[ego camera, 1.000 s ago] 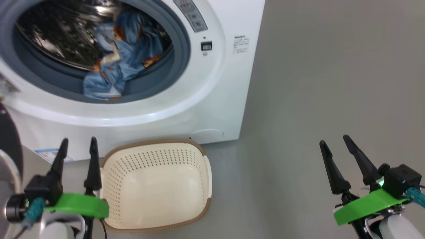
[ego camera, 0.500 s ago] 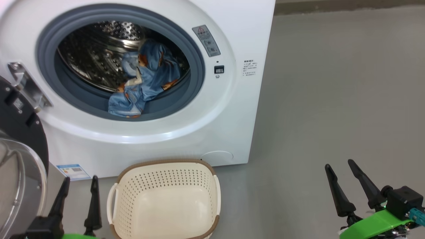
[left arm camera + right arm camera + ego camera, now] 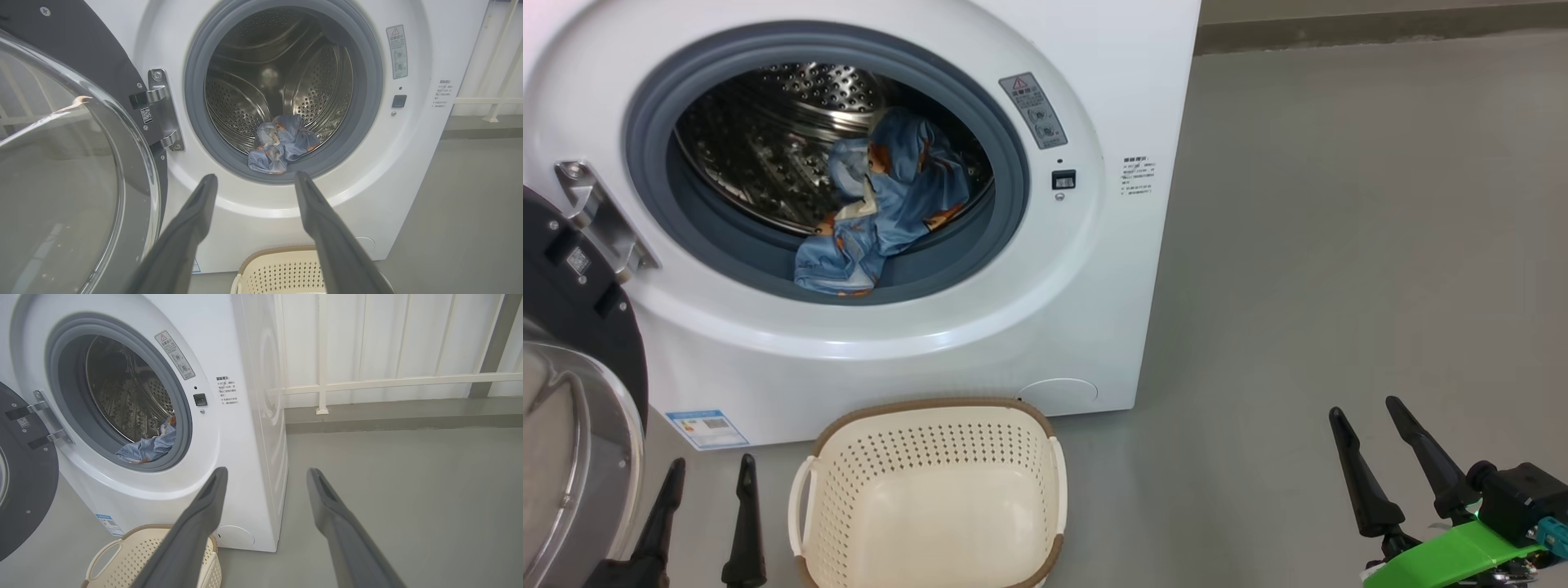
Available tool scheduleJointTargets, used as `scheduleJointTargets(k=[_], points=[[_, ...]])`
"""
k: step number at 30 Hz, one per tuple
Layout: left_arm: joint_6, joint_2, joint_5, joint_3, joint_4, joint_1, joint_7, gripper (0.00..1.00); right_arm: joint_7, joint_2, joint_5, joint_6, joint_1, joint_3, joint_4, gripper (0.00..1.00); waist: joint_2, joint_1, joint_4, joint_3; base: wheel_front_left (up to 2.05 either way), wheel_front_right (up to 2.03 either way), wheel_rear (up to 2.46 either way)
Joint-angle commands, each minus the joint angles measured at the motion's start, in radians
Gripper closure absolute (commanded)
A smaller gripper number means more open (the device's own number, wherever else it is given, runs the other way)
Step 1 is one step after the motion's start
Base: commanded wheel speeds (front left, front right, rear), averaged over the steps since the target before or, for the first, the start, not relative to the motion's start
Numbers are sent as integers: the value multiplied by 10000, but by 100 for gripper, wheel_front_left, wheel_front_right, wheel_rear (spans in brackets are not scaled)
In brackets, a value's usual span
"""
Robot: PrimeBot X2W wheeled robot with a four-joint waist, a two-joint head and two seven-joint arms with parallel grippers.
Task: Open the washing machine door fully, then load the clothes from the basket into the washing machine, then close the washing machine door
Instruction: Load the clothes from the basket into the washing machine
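Grey floor (image 3: pixel 1339 245), white railing (image 3: pixel 388 381) along the back wall. Low in head view the left gripper (image 3: pixel 711 464) has its two dark fingers apart, gripping nothing; the right gripper (image 3: pixel 1365 408) likewise, fingers spread over bare floor. Big white washing machine (image 3: pixel 1094 269) stands ahead of the left fingertips, well apart from them, & ahead-left of the right fingers. Its round door (image 3: pixel 102 73) is swung wide open just left of the left fingers, black rim & glass bulge facing out, metal hinge (image 3: pixel 161 110) joining it to the machine front. Blue clothes (image 3: pixel 882 212) w/ orange-brown print lie inside the steel drum (image 3: pixel 245 102), front edge draped onto the grey seal (image 3: pixel 1013 180); in left wrist view they sit just beyond & between the fingertips. Cream basket (image 3: pixel 931 408) w/ brown rim sits on the floor close in front of the machine, just right of the left fingers, bare inside showing.
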Motion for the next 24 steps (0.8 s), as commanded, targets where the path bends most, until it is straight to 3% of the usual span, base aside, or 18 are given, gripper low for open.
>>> scheduleJointTargets(k=[1,15,24], points=[[-27,107,-92,299,-316,-78,-63,0,-80,-216,8,73,-20,135,-277,0,-1,0,-9,43,0,0,0],[-30,71,-212,276,6,-563,-63,0,-80,-42,-31,73,-408,123,-384,0,-1,0,-198,758,0,0,0],[-33,438,-439,-7,956,-2382,-63,0,-80,74,-54,73,-1019,225,-503,0,-1,0,-293,2093,0,0,0]])
